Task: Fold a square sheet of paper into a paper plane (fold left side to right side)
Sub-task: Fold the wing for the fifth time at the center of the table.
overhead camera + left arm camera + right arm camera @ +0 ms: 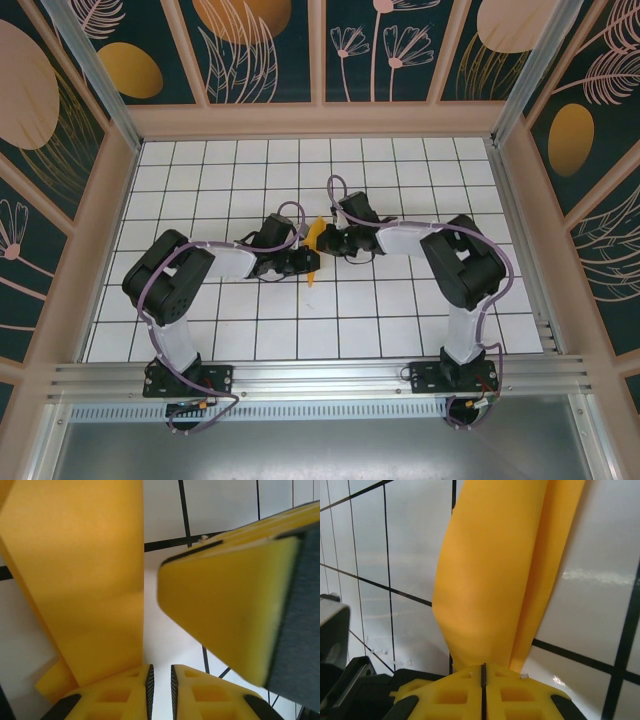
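Right end effector point(483, 667) pinching paper plane point(490, 580) (top cropped), left end effector point(160, 669) ajar

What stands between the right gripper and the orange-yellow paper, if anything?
Nothing visible does. The right gripper is shut on the paper, whose end comes straight out from between its closed fingers.

White gridded tabletop point(350, 320), black lines, glossy, soft glare. Dark teal wall panels point(270, 50) at 9, 12, 3 o'clock: orange ovals, pale leaf and flower line drawings. Beige wooden frame point(320, 120) round panels. Aluminium rail point(320, 375) at 6 o'clock, grey metal sheet point(320, 450) below it.
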Action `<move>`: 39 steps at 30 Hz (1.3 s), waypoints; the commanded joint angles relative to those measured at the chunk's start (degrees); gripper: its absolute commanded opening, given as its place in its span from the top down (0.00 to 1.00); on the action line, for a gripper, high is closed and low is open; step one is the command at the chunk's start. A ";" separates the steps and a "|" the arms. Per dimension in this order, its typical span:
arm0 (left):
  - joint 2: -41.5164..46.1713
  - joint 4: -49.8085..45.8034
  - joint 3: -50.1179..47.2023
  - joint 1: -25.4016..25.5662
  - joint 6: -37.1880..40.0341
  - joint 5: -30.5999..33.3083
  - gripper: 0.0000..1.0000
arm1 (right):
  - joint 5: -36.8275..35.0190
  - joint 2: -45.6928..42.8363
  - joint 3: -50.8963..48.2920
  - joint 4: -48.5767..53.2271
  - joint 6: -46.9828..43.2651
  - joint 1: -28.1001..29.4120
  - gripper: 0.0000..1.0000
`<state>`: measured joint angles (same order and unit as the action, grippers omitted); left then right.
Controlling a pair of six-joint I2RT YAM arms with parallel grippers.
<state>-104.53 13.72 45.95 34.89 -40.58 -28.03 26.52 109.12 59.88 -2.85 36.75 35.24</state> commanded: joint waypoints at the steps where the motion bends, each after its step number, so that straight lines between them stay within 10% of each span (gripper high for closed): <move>1: -2.17 -4.75 -1.63 0.22 -0.38 1.75 0.79 | 0.91 2.51 3.27 -2.38 1.04 0.16 0.89; 39: -2.17 -4.75 -2.76 0.21 -0.47 2.37 0.80 | -18.99 12.18 18.27 9.97 -10.28 -3.60 0.87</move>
<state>-104.53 14.66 45.50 34.89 -40.62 -27.57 12.88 119.13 75.79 7.01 28.53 33.52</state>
